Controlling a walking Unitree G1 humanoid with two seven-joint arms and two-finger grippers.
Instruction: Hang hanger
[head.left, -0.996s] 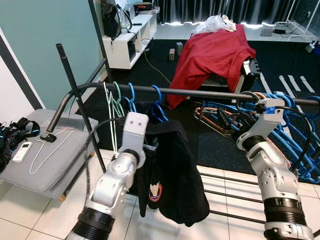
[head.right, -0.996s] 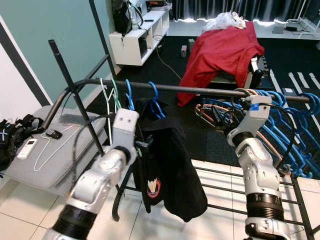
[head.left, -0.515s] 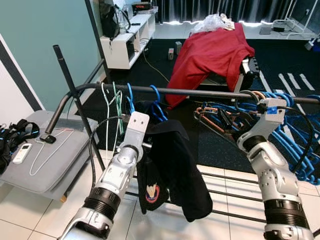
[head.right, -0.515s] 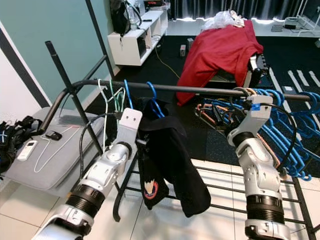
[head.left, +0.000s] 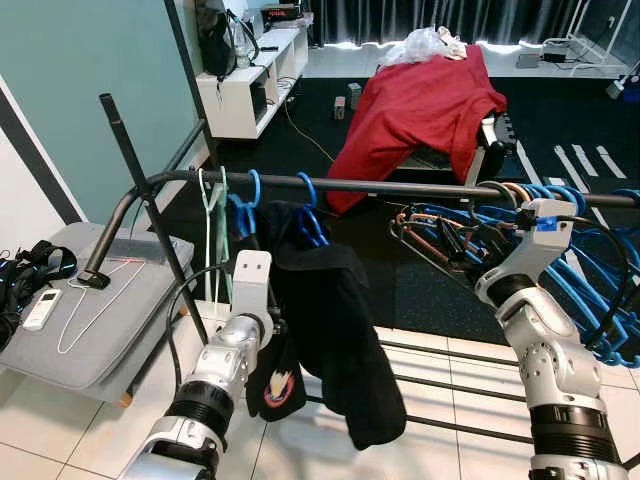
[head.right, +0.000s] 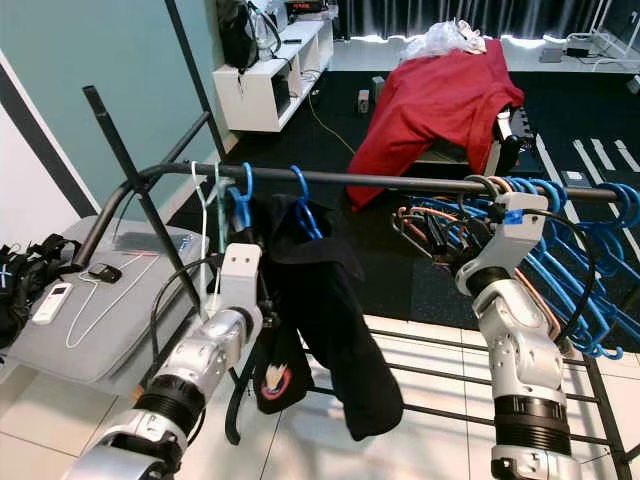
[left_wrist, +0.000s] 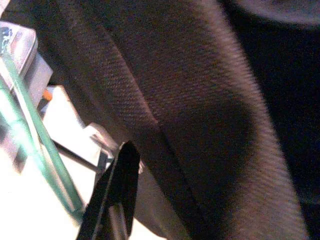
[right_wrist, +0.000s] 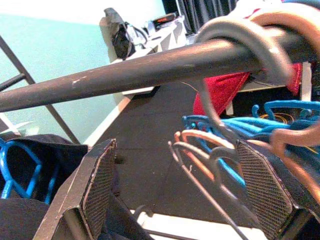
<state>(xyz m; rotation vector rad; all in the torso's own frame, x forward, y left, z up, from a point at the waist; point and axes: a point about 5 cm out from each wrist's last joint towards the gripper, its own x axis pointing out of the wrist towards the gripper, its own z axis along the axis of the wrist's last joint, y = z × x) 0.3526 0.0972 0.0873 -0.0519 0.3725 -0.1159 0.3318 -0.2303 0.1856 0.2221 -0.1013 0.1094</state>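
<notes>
A blue hanger (head.left: 309, 205) carrying a black garment (head.left: 335, 330) is hooked over the dark rail (head.left: 400, 187) of a clothes rack, its load drooping below the bar. That suggests the hanging itself is done, or very nearly so. The left gripper (head.left: 262, 322) sits low beside the cloth, pressed close against it; from the wrist camera one black finger (left_wrist: 116, 192) lies along the dark weave, with a pale green hanger (left_wrist: 35, 150) just beside it. Whether those jaws are spread or pinching the fabric cannot be told, since only one finger is visible.

Further along the rail, the right gripper (right_wrist: 185, 185) is raised just under the bar. Its jaws are spread wide and hold nothing. The rail passes just above the gap between its two mesh-faced pads (right_wrist: 97, 185), and a grey hook (right_wrist: 250, 42) loops over the bar above the far pad. A tangle of blue and orange hangers (head.left: 470, 235) crowds that side, probably stock waiting its turn. The arm looks poised there to steady the rack or to take the next one.

Beyond the jaws, a red blanket (head.left: 425, 110) drapes a chair, and a white cable (head.left: 95, 300) lies on a grey cushion (head.left: 60, 345) on the left gripper's side.
</notes>
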